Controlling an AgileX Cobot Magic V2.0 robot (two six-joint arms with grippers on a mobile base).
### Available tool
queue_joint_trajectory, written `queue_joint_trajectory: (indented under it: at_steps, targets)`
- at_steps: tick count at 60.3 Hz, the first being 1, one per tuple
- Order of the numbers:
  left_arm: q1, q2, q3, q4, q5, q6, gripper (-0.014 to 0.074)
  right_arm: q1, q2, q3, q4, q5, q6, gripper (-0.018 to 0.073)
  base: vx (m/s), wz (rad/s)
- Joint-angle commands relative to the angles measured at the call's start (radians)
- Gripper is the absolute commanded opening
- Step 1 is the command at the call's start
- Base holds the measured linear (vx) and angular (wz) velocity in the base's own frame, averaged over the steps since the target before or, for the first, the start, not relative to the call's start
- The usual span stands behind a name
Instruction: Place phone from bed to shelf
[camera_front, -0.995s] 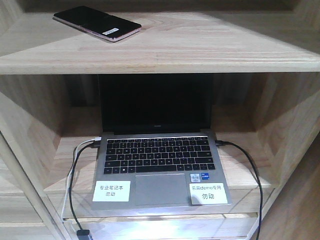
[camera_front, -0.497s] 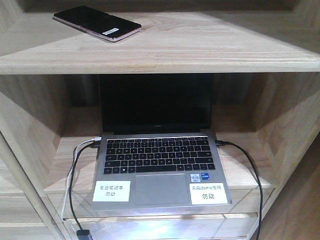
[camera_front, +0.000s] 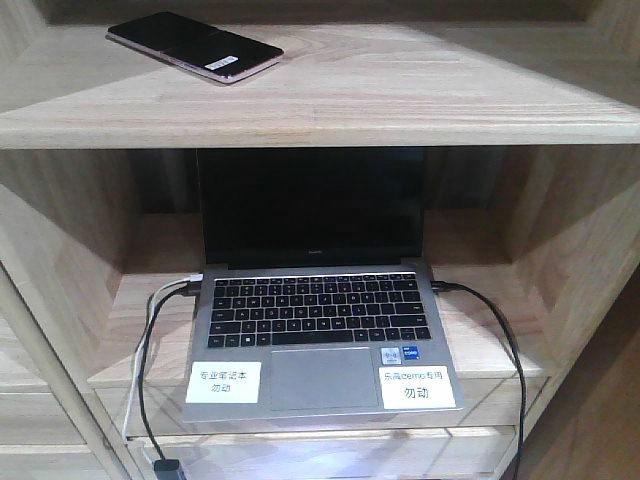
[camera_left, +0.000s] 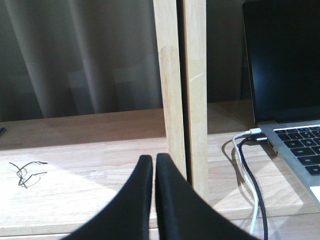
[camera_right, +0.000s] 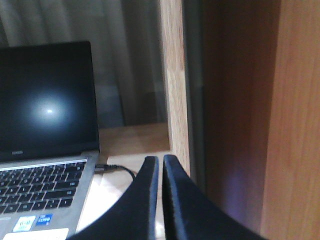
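Nothing shifted vs. the two prior front views: phone (camera_front: 194, 46) same spot, same angle, w/ same sticker end toward 4 o'clock. Lies flat on top board of shelf (camera_front: 400, 100), at approx 11 o'clock of front view, well above laptop (camera_front: 318, 330). No claw touching or near it in that view. Bed not in view anywhere.

Left claw (camera_left: 153, 165), seen from its wrist cam: two black fingers pressed nearly together, only a hairline slit between, nothing held. Points at shelf upright post (camera_left: 181, 90); tangle of thin black wire (camera_left: 26, 171) at 9 o'clock on the board; white and black cables (camera_left: 250, 170) run to laptop's side at 3 o'clock.

Laptop open in lower bay, screen dark, two white labels on palm rest.

Right claw (camera_right: 160, 170), from its wrist cam: fingers likewise closed to a thin gap, empty. Laptop at 9 o'clock, shelf post at 12.

Judgement: w/ scene static, phone resting on shelf and both claws clear, placement looks done; prob. only retreat or stop left. Low risk; phone sits back from board's front edge.
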Motion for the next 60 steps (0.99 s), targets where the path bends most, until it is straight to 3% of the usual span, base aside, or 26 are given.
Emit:
queue_joint_trajectory:
  at_steps: [1,60]
  targets:
    - [0.0,-0.01,-0.026,-0.005,-0.071,-0.004,0.0001,-0.006,-0.008,0.008,0.001,-0.086,-0.004,-0.0001,0.0,0.0]
    - [0.0,-0.01,-0.026,-0.005,-0.071,-0.004,0.0001,-0.006,-0.008,0.008,0.001,-0.082,-0.004,-0.0001,0.0,0.0]
